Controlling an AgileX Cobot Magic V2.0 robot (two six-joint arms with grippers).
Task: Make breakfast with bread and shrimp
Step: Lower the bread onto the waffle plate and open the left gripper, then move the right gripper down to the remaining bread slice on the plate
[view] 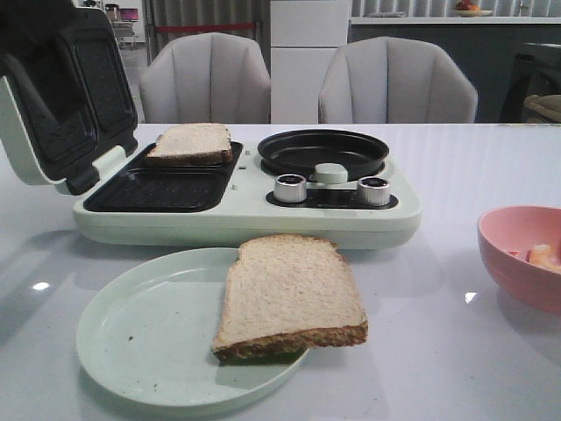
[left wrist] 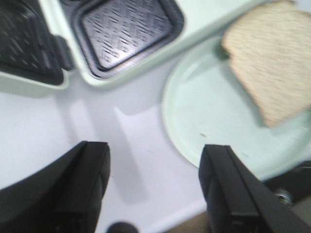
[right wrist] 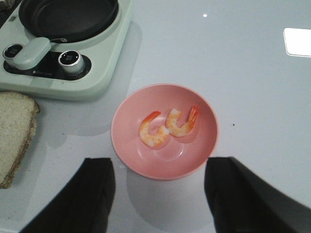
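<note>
One bread slice [view: 290, 294] lies on the green plate [view: 140, 342], another [view: 191, 142] in the sandwich maker [view: 245, 215]; two shrimp [right wrist: 167, 127] sit in the pink bowl [right wrist: 131, 150]. Both the left end effector [left wrist: 154, 187] and the right end effector [right wrist: 160, 194] hang released, grasping nothing.

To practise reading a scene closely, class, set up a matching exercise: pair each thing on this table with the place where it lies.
Things:
1. shrimp
2. near bread slice
3. far bread slice
4. black round pan

Places:
A. on the pale green plate
B. in the pink bowl
C. empty, on the cooker's right side
D. in the open sandwich maker's rear tray

Pairs: 1-B, 2-A, 3-D, 4-C
</note>
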